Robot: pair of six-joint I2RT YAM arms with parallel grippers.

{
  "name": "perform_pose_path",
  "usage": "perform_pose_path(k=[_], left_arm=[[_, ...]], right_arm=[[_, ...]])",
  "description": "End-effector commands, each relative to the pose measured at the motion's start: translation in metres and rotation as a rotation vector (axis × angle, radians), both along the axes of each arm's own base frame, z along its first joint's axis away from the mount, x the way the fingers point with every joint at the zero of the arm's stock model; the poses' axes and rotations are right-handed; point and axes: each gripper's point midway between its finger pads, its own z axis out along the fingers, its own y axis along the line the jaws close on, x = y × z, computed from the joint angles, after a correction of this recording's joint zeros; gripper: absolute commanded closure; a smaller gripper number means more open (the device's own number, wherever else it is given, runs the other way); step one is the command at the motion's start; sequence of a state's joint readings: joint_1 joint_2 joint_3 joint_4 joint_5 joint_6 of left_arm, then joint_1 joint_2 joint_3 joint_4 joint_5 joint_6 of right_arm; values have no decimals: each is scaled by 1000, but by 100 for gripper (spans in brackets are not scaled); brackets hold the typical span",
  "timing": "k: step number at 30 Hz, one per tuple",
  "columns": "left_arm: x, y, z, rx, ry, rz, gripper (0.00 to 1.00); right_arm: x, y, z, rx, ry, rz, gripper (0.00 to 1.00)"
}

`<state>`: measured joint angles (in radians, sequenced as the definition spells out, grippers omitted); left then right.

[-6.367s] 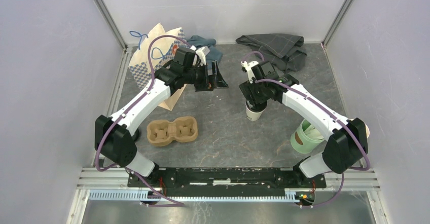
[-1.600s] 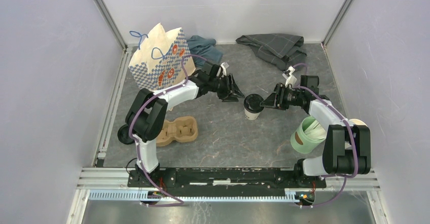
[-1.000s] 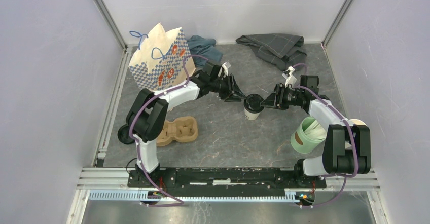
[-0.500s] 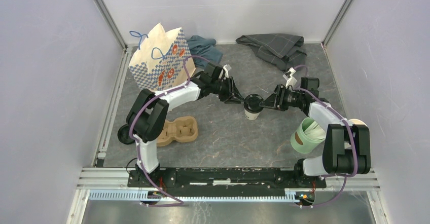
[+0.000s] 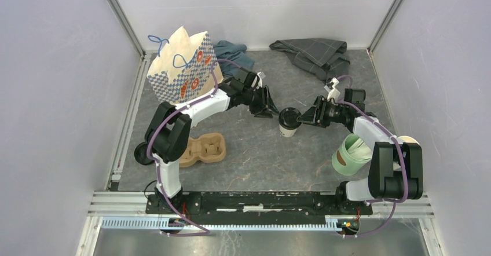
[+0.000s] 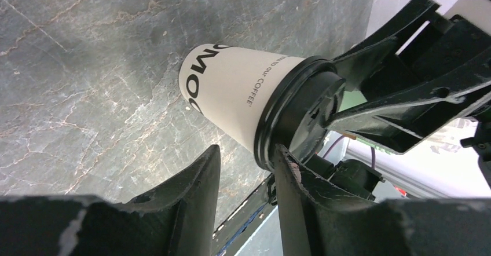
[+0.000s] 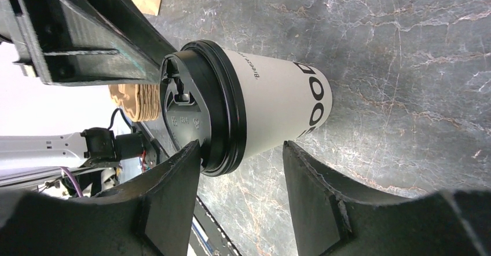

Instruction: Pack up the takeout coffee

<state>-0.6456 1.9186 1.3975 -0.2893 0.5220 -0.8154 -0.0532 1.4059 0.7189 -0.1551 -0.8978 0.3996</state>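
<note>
The takeout coffee (image 5: 288, 123), a small white paper cup with a black lid, stands upright mid-table between both arms. My left gripper (image 5: 273, 112) is at its left side, jaws open; in the left wrist view the takeout coffee (image 6: 243, 97) lies just past my left gripper (image 6: 248, 152), with the lid rim against one fingertip (image 6: 280, 152). My right gripper (image 5: 303, 117) faces it from the right, also open. In the right wrist view the takeout coffee (image 7: 266, 108) dips slightly into my right gripper (image 7: 240, 150). Its lid touches one fingertip (image 7: 194, 147) and the other stands apart.
A checkered paper bag (image 5: 182, 70) stands at the back left, with a tan cup carrier (image 5: 200, 149) nearer the front. A mint-green cup (image 5: 350, 154) sits by the right arm's base, a lidless white cup (image 5: 409, 141) behind it. Cloths (image 5: 312, 53) lie at the back.
The left gripper has crept closer to the cup's lid, and both grippers' jaws have narrowed a lot. The cup has stayed where it was.
</note>
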Motion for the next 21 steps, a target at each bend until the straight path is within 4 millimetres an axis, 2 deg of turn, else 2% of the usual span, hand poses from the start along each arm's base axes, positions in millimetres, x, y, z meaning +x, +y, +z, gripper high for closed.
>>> perform_pose_path(k=[1,5,8,9,10,13,18,21], left_arm=[[7,-1,32,6,-65,-15,53],[9,4,41,12,-80,-6,48],[3,-8,53,-79,-84,-49,34],[-6,-23,54,-158,-36,-96,27],[-8,-26,52,-159,-28,-109,27],[-12,-34,46,-155,-17,-139,31],[-7,-35,29,-102,-4,-137,47],[-5,-35,27,-92,-9,-134,50]], right_arm=[[5,-1,15,-17,-35,-9,39],[4,2,21,-9,-48,4,36],[8,3,26,3,-67,11,34],[16,4,32,12,-80,10,32],[18,4,33,15,-80,7,31],[21,4,35,28,-81,-2,32],[30,-4,35,38,-80,-35,42],[31,-5,32,46,-75,-36,47]])
